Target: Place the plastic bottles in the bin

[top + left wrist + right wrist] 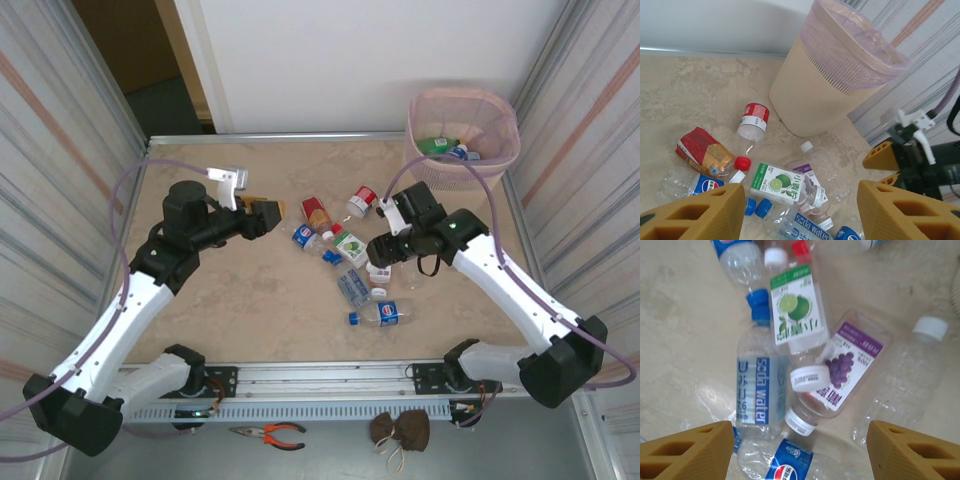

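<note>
Possibly the wide, empty right fingers [690, 452] clamp two overlapping plastic bottles [797, 315], or squirt a slick one across the desk [230, 300]; left fingers [695, 215] also wide, empty

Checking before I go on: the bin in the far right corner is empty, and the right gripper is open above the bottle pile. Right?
Not empty. The top external view shows the bin holding at least two bottles: a green bottle and a blue-marked bottle. The rest stands: far right corner, right gripper open above the bottle pile.
</note>
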Robot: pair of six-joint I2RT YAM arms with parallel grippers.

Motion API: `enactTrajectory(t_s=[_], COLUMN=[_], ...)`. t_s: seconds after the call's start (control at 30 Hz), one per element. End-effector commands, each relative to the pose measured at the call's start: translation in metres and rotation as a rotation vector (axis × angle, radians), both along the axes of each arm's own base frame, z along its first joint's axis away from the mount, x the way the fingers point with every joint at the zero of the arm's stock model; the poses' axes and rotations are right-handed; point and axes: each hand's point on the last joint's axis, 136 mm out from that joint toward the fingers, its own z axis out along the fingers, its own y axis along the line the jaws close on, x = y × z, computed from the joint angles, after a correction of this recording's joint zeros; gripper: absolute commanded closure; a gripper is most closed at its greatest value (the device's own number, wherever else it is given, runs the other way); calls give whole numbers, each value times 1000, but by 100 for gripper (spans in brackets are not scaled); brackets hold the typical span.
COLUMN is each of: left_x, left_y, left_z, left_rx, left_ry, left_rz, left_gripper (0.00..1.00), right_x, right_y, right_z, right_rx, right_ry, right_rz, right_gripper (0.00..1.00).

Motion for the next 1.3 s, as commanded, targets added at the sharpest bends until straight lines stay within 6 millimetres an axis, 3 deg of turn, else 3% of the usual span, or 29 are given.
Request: enactTrajectory(t_s=[0.0,0.2,0.4,0.9,1.27], left_x=[0,5,6,5,4], left_y=[2,-5,-9,-10,-9], left_z=[-2,-6,-11,-18,-23], left_rx=[-10,-16,-17,3,0], left_ry=[12,31,44,55,68], left_rz=[9,-20,-37,-51,-44], left_gripper=[39,40,40,41,41], right_x=[1,2,11,20,25], right_y=[12,13,10,19,25], right_z=[-13,-48,-69,-105,-116], right_rx=[20,-55,-137,-175,-175], right_ry=[-9,24,53,135,147], right_rz=[58,130,149,186,206], right_gripper=[31,31,30,28,40])
